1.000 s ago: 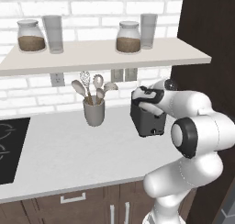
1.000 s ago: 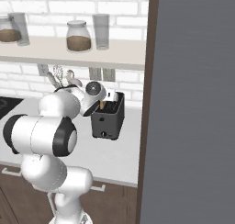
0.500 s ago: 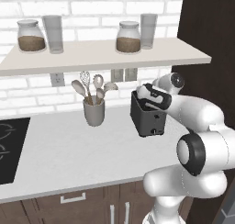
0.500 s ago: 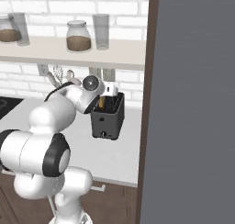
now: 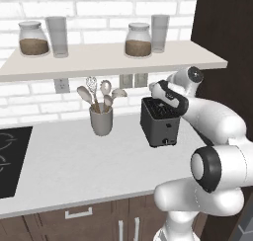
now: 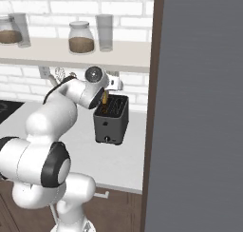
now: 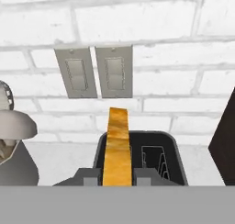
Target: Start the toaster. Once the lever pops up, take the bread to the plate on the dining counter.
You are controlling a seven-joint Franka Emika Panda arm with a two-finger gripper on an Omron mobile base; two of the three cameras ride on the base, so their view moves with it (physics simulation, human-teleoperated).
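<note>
Pinching bread (image 7: 117, 147) edge-on above toaster (image 7: 158, 156), gripper (image 7: 117, 176)

The boxy dark grey toaster (image 5: 159, 122) looked matt, like brushed metal. The thin yellow-orange bread slice (image 7: 117, 147) had a rough, mottled crust. The pale bench (image 5: 74, 166) was smooth; the white brick wall (image 7: 165, 25) looked matt.
</note>
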